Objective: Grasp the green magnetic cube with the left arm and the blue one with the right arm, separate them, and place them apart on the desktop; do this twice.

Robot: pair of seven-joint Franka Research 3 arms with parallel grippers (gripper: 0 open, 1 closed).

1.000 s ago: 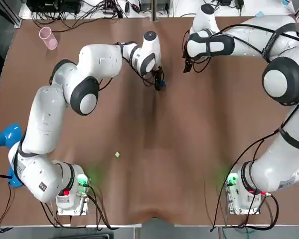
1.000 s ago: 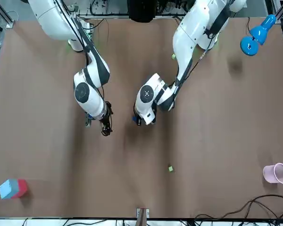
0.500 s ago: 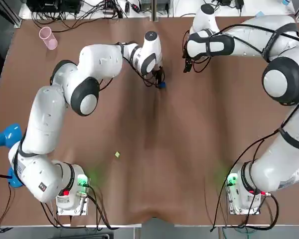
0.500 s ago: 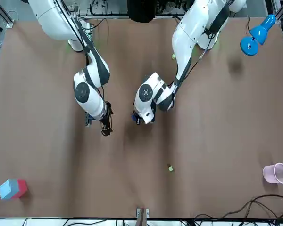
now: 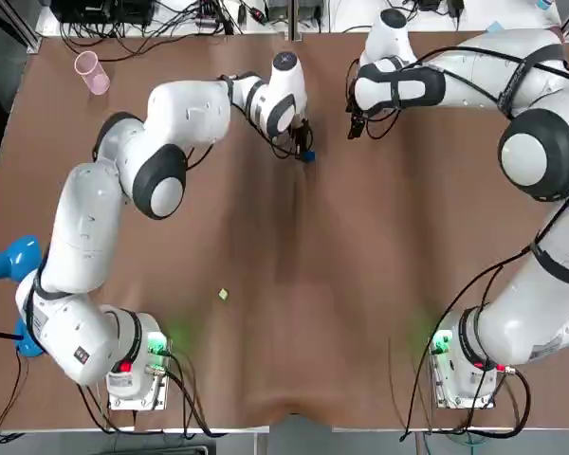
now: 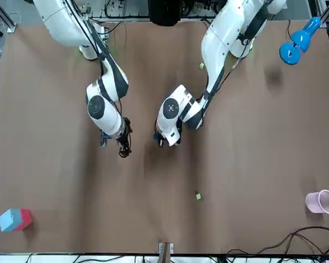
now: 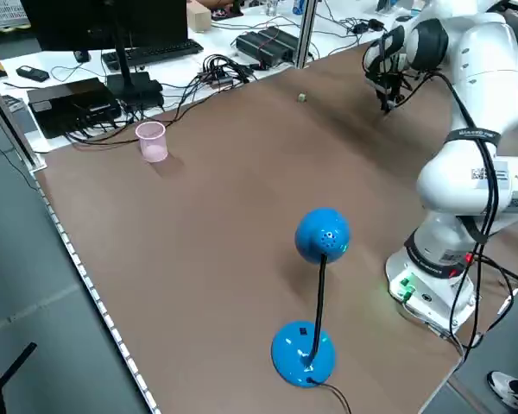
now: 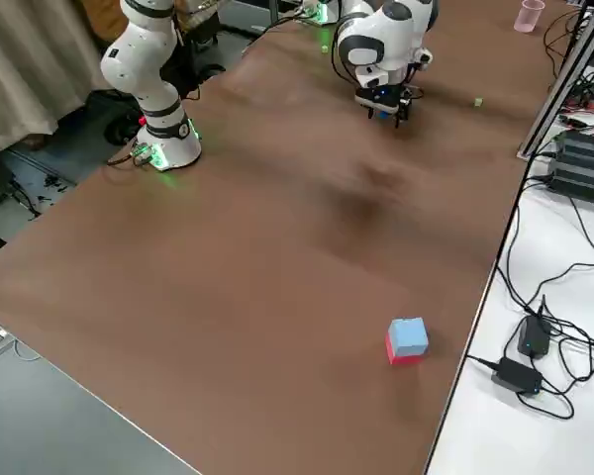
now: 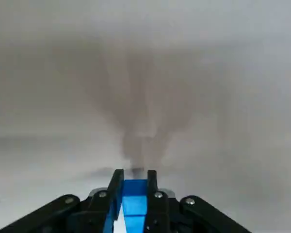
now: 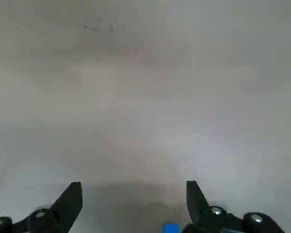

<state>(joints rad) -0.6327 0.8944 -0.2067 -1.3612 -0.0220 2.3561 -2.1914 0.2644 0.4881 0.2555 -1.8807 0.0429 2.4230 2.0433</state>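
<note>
Left pincer point(image 9: 134, 177) around smooth blue cube point(image 9: 134, 203)

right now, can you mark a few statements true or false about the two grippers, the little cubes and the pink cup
1. The left gripper is shut on a small blue cube. True.
2. The right gripper is also shut on a cube. False: its fingers stand apart with nothing between them.
3. The small green cube lies alone on the brown table, away from both grippers. True.
4. The pink plastic cup lies on its side. False: it stands upright.
</note>
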